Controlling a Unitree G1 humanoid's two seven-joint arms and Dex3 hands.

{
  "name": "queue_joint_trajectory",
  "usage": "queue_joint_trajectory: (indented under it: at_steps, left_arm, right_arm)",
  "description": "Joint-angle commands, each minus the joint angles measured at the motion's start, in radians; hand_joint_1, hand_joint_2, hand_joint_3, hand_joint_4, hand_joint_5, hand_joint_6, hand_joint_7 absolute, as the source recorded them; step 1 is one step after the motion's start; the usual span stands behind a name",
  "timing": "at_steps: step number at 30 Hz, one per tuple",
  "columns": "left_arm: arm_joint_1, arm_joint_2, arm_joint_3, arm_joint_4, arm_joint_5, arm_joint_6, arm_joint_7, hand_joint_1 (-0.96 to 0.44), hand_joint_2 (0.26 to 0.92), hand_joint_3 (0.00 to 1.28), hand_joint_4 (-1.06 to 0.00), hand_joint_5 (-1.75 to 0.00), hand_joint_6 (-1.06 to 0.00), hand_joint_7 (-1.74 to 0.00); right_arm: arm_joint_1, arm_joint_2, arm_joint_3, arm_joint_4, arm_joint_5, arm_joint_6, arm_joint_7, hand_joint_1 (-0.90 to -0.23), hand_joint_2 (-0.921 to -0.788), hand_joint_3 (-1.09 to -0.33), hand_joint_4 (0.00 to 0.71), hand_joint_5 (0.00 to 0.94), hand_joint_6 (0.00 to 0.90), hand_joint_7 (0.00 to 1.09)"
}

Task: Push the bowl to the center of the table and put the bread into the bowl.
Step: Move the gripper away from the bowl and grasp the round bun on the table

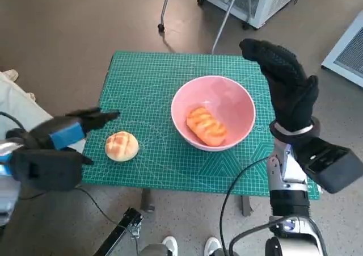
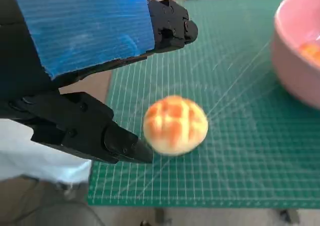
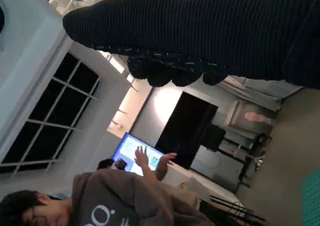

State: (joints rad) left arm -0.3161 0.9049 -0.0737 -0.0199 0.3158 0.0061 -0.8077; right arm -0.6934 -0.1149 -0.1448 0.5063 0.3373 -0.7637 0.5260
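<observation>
A pink bowl (image 1: 227,100) stands a little right of the middle of the green cutting mat (image 1: 147,85), with an orange glazed bread (image 1: 206,126) inside it. A round golden bun (image 1: 121,146) lies on the mat near its front left corner. My left hand (image 1: 54,142) hovers just left of the bun with fingers spread and nothing in it; the left wrist view shows the bun (image 2: 175,125) between its fingers (image 2: 172,25) without touching them. My right hand (image 1: 283,80) is raised beside the bowl's right rim, fingers extended, empty.
A white cloth (image 1: 17,105) lies left of the table. Chair legs (image 1: 164,9) and a white appliance (image 1: 261,0) stand behind it. In the right wrist view, a person in a brown hoodie (image 3: 120,201) sits nearby, with a lit screen (image 3: 137,153) behind.
</observation>
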Motion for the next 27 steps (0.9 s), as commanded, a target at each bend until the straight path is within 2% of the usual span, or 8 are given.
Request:
queue_joint_trajectory:
  at_steps: [1, 7, 15, 18, 19, 20, 23, 27]
  left_arm:
    - [-0.032, -0.049, -0.083, 0.076, 0.056, -0.025, 0.03, -0.01, 0.815, 0.0, -0.13, -0.01, -0.23, -0.05]
    - [-0.072, -0.114, -0.171, 0.195, 0.127, -0.083, 0.089, -0.02, 0.821, 0.0, -0.19, -0.03, -0.28, -0.06]
    - [-0.151, -0.161, -0.268, 0.422, 0.25, -0.248, 0.251, -0.03, 0.887, 0.02, -0.45, -0.06, -0.5, -0.15]
    - [-0.173, -0.162, -0.285, 0.48, 0.283, -0.294, 0.307, -0.1, 0.909, 0.07, -0.59, -0.09, -0.52, -0.55]
    - [-0.182, -0.158, -0.286, 0.499, 0.29, -0.314, 0.329, -0.19, 0.914, 0.14, -0.64, -0.14, -0.5, -0.88]
    - [-0.189, -0.155, -0.286, 0.513, 0.295, -0.33, 0.345, -0.12, 0.916, 0.16, -0.59, -0.54, -0.5, -1.06]
    - [-0.207, -0.143, -0.276, 0.541, 0.292, -0.37, 0.374, -0.04, 0.919, 0.17, -0.57, -1.0, -0.52, -1.25]
    - [-0.228, -0.118, -0.227, 0.531, 0.251, -0.379, 0.373, -0.01, 0.92, 0.13, -0.61, -1.15, -0.56, -1.28]
  right_arm:
    - [0.002, -0.004, 0.0, 0.009, 0.01, 0.014, 0.015, -0.71, -0.921, -0.757, 0.283, 0.0, -0.001, 0.89]
    - [0.004, -0.008, 0.001, 0.005, 0.011, 0.014, 0.017, -0.71, -0.921, -0.757, 0.283, 0.0, -0.001, 0.89]
    - [0.009, -0.011, 0.002, -0.002, 0.007, 0.012, 0.019, -0.709, -0.921, -0.759, 0.283, 0.0, -0.001, 0.89]
    - [0.011, -0.013, 0.003, -0.007, 0.009, 0.013, 0.02, -0.709, -0.921, -0.759, 0.283, 0.0, -0.001, 0.89]
    - [0.012, -0.014, 0.003, -0.01, 0.01, 0.014, 0.022, -0.709, -0.921, -0.759, 0.283, 0.0, -0.001, 0.89]
    - [0.012, -0.015, 0.002, -0.011, 0.012, 0.015, 0.023, -0.71, -0.921, -0.759, 0.283, 0.0, -0.001, 0.89]
    - [0.013, -0.018, 0.001, -0.016, 0.016, 0.019, 0.028, -0.71, -0.921, -0.759, 0.285, 0.001, -0.001, 0.89]
    - [0.015, -0.022, 0.0, -0.024, 0.021, 0.025, 0.033, -0.71, -0.921, -0.758, 0.291, 0.005, -0.001, 0.89]
